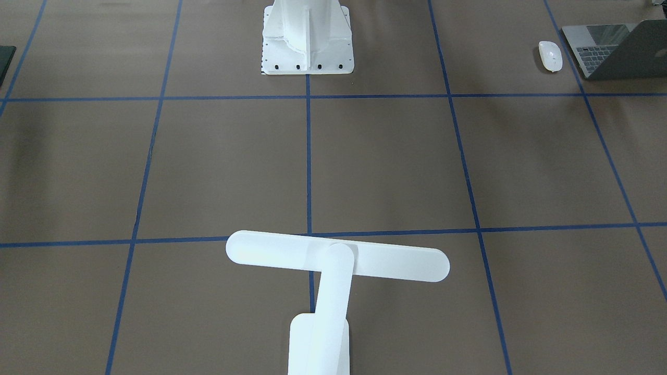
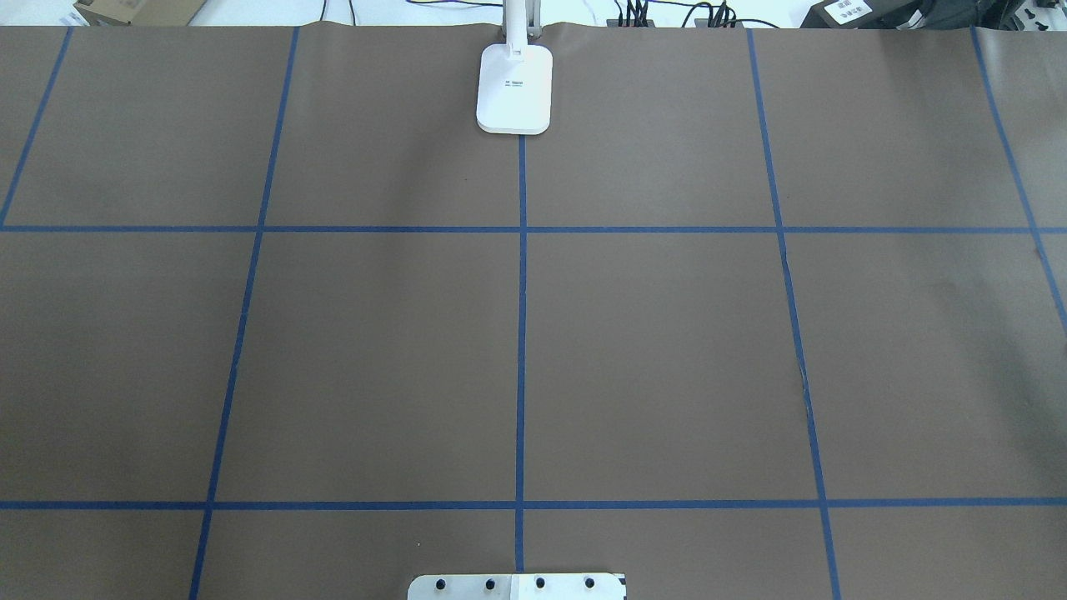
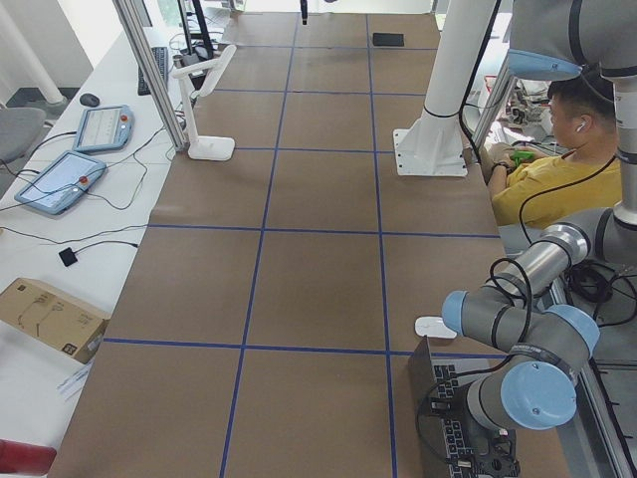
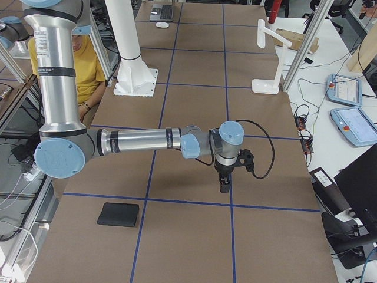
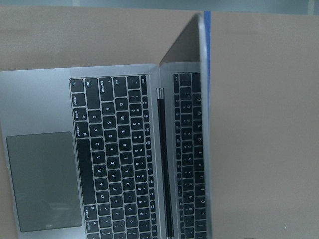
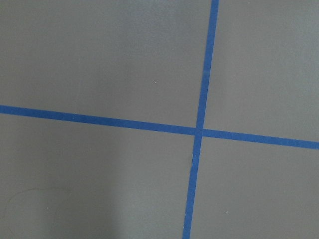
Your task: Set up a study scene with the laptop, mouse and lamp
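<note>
Looking at the front-facing view, you find the slim space-grey metal laptop (image 1: pixel 620 49) open in the upper right corner. Its grey keys show, and its lid rises on the side nearer the camera. The small smooth white oval mouse (image 1: pixel 550 55) lies just to the left of it, not touching, on the brown paper table cover (image 1: pixel 396 161) crossed by blue tape lines (image 1: pixel 308 156).

The white desk lamp (image 1: pixel 337 256) fills the lower centre. Its long flat rounded-end bar head runs across the frame above a tape crossing, and its tubular arm drops to the base at the bottom edge. In the overhead view that rectangular base sits at top centre, on the middle tape line. The white ribbed pedestal (image 1: pixel 307 36) with its bolted flange stands at top centre of the front-facing view, well apart from the lamp. A thin black oblong pad (image 4: pixel 118 214) lies at lower left of the right-side view.

Your left gripper (image 3: pixel 493 466) appears only at the bottom right edge of the left-side view, high over the laptop's keyboard. Its wrist camera shows just the keys, the dark trackpad and the edge-on screen, and it is open and grips nothing.

Your right gripper (image 4: pixel 225 183) points down at mid-frame in the right-side view, over the paper near a tape crossing, well apart from lamp, mouse and laptop. Its wrist camera shows only that crossing, so its opening cannot be judged.

A person in a yellow shirt (image 3: pixel 547 174) sits at the right of the left-side view.
</note>
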Controlling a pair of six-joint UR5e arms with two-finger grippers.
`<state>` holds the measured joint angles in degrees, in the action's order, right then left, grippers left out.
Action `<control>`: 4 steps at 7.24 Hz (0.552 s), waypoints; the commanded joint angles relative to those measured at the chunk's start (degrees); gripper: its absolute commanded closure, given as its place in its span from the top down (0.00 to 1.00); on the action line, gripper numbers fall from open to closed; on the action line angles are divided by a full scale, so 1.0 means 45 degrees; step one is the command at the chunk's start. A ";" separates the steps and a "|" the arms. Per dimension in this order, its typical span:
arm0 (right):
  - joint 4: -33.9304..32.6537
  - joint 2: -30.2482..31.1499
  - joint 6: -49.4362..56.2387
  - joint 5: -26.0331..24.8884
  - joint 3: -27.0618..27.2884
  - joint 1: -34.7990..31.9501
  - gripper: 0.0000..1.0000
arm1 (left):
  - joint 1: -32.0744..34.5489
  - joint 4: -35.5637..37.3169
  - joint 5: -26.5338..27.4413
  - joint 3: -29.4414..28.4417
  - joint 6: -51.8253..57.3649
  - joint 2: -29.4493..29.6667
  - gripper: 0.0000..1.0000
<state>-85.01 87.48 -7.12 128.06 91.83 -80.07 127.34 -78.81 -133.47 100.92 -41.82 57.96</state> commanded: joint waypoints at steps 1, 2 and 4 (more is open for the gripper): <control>0.0004 0.0012 0.0000 0.0000 -0.0017 -0.0001 1.00 | -0.0017 -0.0025 -0.0007 -0.0121 -0.0004 0.0011 0.91; -0.0015 -0.0007 0.0000 0.0000 -0.0017 -0.0001 1.00 | -0.0017 -0.0044 -0.0007 -0.0141 -0.0004 0.0011 0.89; 0.0004 -0.0007 0.0000 0.0000 -0.0037 -0.0001 1.00 | -0.0017 -0.0044 -0.0026 -0.0122 -0.0023 0.0050 0.83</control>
<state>-85.05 87.46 -7.12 128.06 91.70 -80.04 127.27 -79.00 -133.56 100.34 -41.89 58.09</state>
